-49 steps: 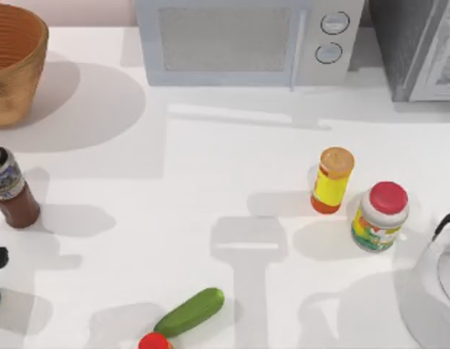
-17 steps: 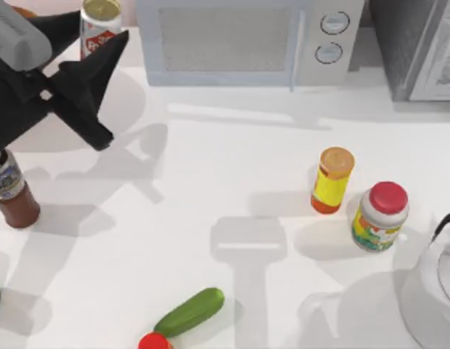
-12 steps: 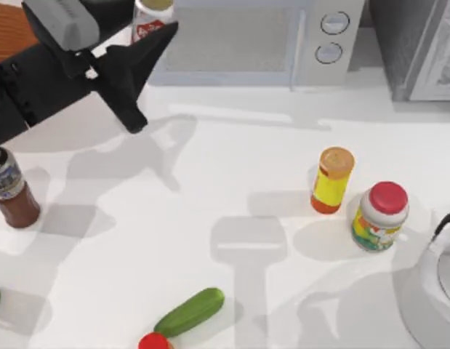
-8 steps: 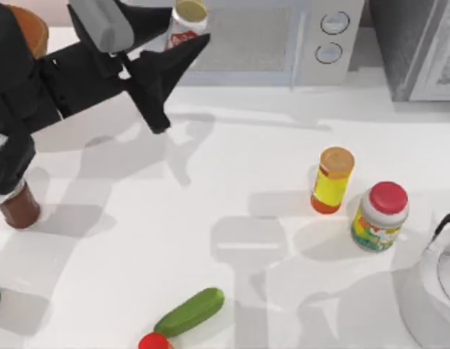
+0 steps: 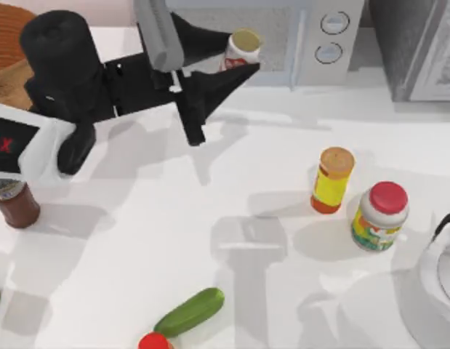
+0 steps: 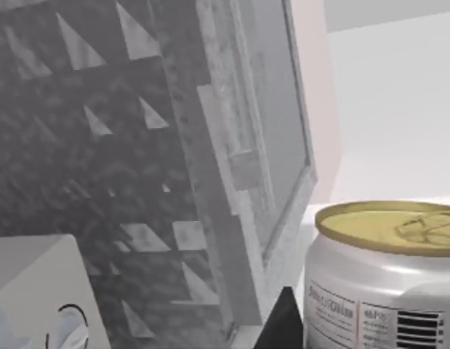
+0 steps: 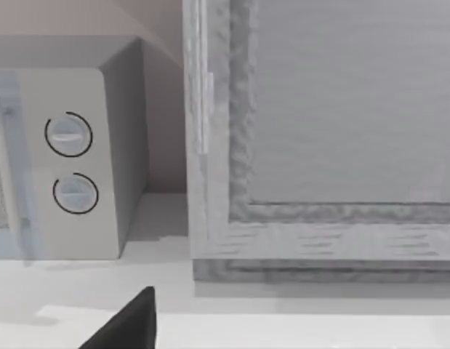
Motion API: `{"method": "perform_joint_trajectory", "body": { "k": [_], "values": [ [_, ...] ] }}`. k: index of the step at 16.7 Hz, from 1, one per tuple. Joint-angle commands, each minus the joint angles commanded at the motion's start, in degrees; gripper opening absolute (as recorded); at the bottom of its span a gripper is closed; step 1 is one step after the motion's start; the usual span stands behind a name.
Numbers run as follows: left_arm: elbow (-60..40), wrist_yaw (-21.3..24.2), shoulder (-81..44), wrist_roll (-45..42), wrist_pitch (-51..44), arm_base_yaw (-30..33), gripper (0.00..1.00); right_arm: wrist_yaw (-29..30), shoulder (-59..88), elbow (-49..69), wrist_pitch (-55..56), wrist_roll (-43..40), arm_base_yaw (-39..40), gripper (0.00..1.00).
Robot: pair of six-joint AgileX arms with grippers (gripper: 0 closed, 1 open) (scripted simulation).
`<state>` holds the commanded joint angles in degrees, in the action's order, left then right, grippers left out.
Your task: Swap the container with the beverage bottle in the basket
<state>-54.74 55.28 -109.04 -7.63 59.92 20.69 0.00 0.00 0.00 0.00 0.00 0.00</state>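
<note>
The left pincer (image 5: 235, 59) is gripping the container (image 5: 241, 49) upright, holding it above the bench (image 5: 232, 182) at about twelve o'clock, in front of the microwave (image 5: 312, 40). The beverage bottle (image 5: 14, 203) is standing at nine o'clock, and the basket (image 5: 8, 43) is sitting at ten o'clock. A dark tip of the right pincer (image 7: 126, 323) is showing, but I cannot tell its state.

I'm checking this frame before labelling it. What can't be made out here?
- Beverage bottle: top view, its upper part sits under the left arm.
- Basket: top view, cut by the edge and partly behind the arm.
- Container in the left pincer: left wrist view, its side is cut off.
- Kettle: cut by the right edge.
</note>
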Motion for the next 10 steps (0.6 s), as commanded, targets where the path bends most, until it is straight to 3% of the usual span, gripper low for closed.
{"method": "perform_joint_trajectory", "body": {
  "k": [10],
  "values": [
    [-10.88, 10.87, -24.34, 2.03, 11.01, 2.03, 0.0, 0.0, 0.0, 0.0, 0.0, 0.0, 0.0, 1.0]
  ]
}}
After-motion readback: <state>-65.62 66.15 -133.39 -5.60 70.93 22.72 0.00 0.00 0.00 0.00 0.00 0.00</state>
